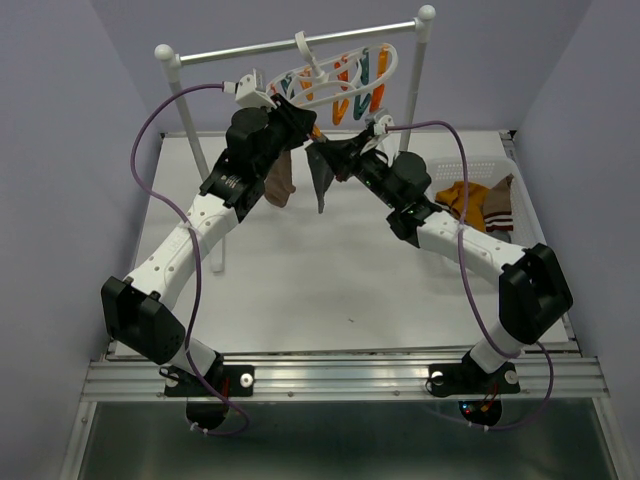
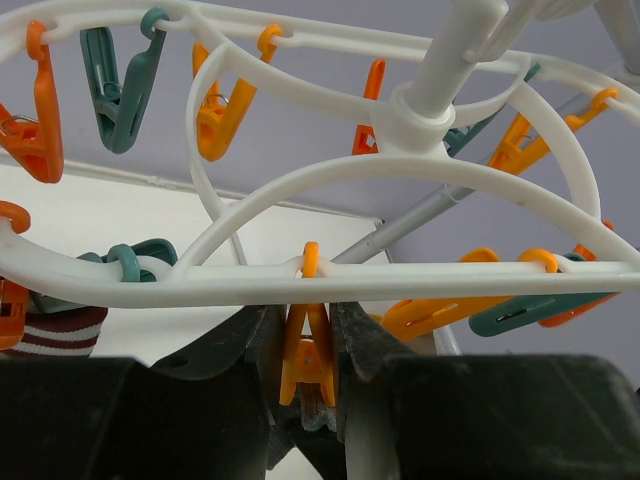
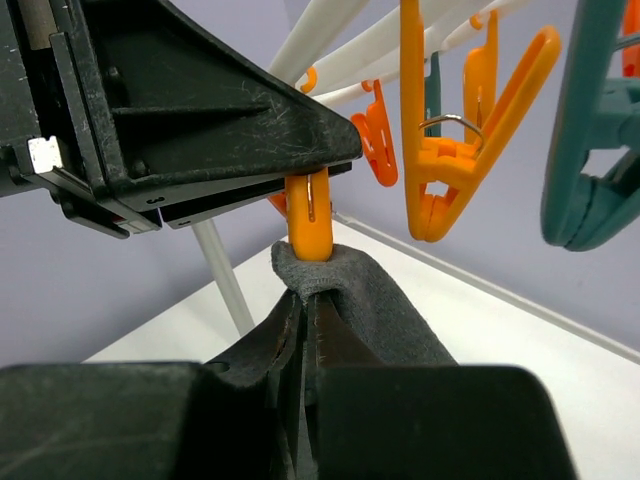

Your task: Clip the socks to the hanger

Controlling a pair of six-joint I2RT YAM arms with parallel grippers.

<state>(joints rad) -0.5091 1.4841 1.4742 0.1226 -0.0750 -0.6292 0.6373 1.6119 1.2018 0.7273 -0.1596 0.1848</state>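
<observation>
From above we saw the white table (image 1: 300,270) with the two-post rack (image 1: 300,42) at its far end. Both arms reached up from the near edge to meet under the hanger (image 1: 392,62), which hung by its hook from the rack's crossbar. A white basket (image 1: 470,165) at the right edge held mustard socks (image 1: 462,195) and others. A brown sock (image 1: 280,185) dangled below the left arm's wrist. The two tools themselves were a dark tangle in this view, and we could not read them from it.

The wrist cameras gave what the overhead did not. The left one looked up through the hanger's white frame. It showed the left gripper (image 2: 308,350) partly closed, with its fingers pressing either side of one orange clip (image 2: 305,365). A striped cuff (image 2: 60,330) hung at the frame's left edge, and we could not tell whether it belonged to the brown sock.

The right one showed the right gripper (image 3: 305,340) with its fingers fully together on a fold of the grey sock (image 3: 390,300). The sock's top edge was raised against the lower tip of that same clip. We could not tell whether the clip had bitten the fabric.
</observation>
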